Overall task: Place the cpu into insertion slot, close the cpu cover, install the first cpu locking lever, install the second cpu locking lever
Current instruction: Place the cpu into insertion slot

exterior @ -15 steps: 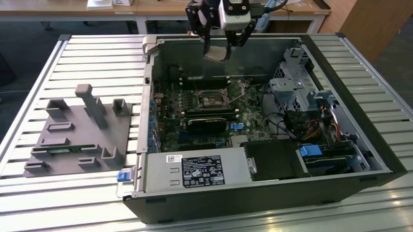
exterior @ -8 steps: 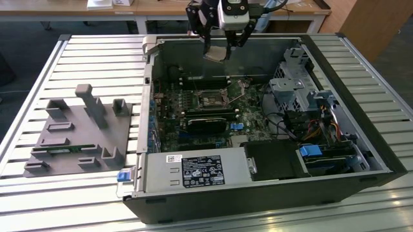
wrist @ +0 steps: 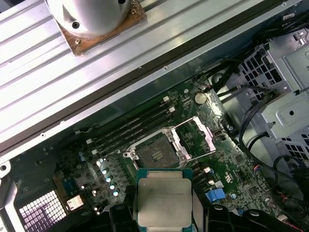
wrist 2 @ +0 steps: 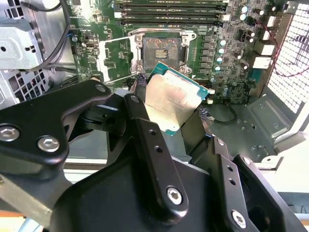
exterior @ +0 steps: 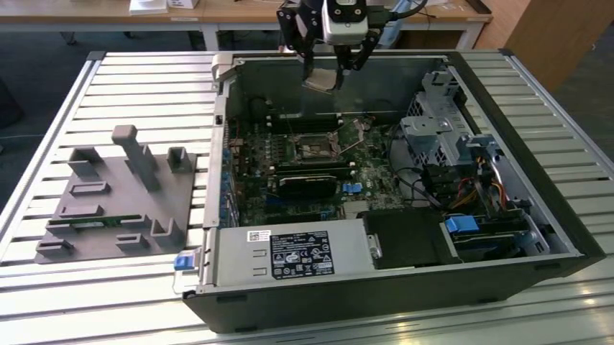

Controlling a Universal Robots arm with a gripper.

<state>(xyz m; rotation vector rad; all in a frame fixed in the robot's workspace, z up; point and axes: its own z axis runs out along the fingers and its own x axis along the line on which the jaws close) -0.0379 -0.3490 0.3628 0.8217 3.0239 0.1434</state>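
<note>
"Exterior view, same as from where I'm standing: the gripper (exterior: 333, 70) hangs above the open computer case (exterior: 499, 165), over its board, clamped on the cpu (exterior: 323, 81). See it?"

"I do. In the second wrist view the fingers (wrist 2: 136, 108) pinch that pale square chip by two opposite edges. It sits tilted between them, up in the air, touching nothing else."

"So where's the insertion slot (exterior: 314, 151)?"

"Middle of the green board, about straight under the gripper and well below it. In the first wrist view it's bare: a dark square with nothing seated in it."

"And the cpu cover (wrist: 205, 137)?"

"Swung open, lying just beside the slot. I'd say the slot is ready to take the chip."

"The two locking levers?"

"Thin wires at best, and I can't make them out for sure. With the cover up, I'd judge neither is latched."

"So how far along?"

"Early. The chip is in the gripper and over the board, and that much is done. Seating it, shutting the cover and setting both levers are all not yet done, by my reckoning."

"That grey tray (exterior: 115, 201) on the surface (exterior: 144, 79), at the exterior view's left?"

"Well apart from the case. It plays no part right now, as far as I can see."
</note>
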